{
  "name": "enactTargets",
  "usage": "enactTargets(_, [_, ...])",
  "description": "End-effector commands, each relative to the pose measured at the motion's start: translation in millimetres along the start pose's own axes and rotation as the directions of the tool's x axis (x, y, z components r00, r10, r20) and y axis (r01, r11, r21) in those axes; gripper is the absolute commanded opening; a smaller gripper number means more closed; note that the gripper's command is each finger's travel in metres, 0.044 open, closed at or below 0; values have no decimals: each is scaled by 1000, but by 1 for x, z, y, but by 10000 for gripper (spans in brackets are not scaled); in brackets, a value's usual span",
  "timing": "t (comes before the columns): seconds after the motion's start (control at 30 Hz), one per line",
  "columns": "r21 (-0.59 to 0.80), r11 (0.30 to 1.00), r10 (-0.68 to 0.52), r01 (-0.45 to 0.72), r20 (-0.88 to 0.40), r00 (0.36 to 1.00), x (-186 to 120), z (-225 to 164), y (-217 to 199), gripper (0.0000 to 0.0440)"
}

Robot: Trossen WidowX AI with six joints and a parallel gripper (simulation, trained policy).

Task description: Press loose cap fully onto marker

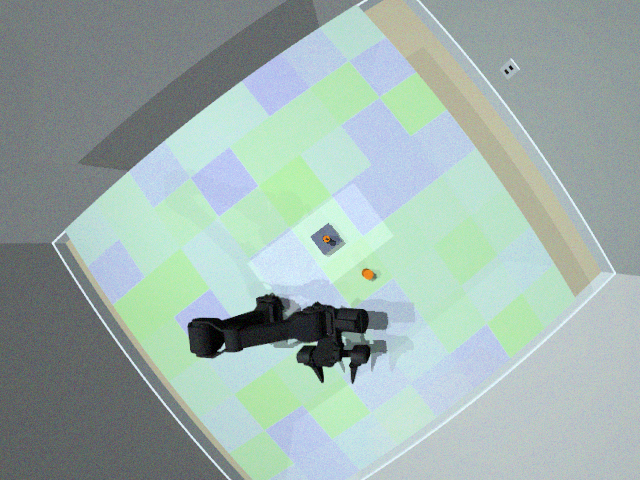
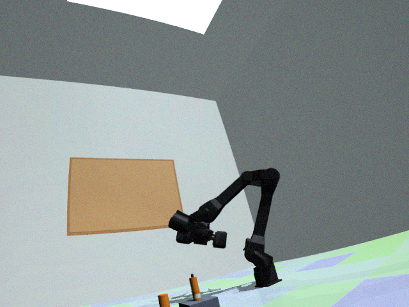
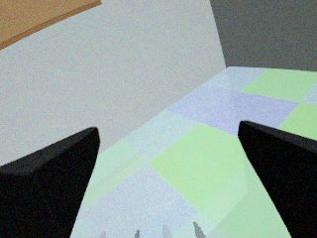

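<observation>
The claw [image 1: 337, 382] [image 3: 169, 131] is spread; the cap [image 1: 368, 274] [image 2: 163, 300] stands nearer the table's [image 1: 465, 248] [image 2: 317, 281] lower-right edge than its upper-left, probably light, stiff (slippery, perhaps), best pinched mid-side.

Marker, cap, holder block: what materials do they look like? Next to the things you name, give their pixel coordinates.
Marker [image 1: 326, 239] [image 2: 194, 286]: probably plastic, satin; soft highlight along the orange barrel.
Cap [image 1: 368, 273] [image 2: 163, 300]: likely plastic too, similar shading.
Holder block [image 1: 320, 245] [image 2: 211, 300]: matte, uniform slate grey; plastic or painted metal, unclear.
</observation>
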State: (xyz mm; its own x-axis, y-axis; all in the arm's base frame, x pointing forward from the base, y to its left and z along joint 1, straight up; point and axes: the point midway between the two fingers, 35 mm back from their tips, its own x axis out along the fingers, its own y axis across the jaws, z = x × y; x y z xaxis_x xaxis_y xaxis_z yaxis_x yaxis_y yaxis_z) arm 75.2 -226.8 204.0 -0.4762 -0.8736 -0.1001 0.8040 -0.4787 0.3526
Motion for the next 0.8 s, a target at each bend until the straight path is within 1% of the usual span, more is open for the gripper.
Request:
enactTargets(0.0, [0, 1000, 1, -1, -5, 1000, 0, 0, 1, 374])
enactTargets(0.17, [3, 1000, 11, -11, -37, 999, -1, -2, 8, 247])
enactTargets(0.2, [3, 1000, 13, -13, -45, 999, -2, -3, 9, 234])
enactTargets(0.77, [-17, 999, 36, -40, -172, 984, -9, -13, 39, 263])
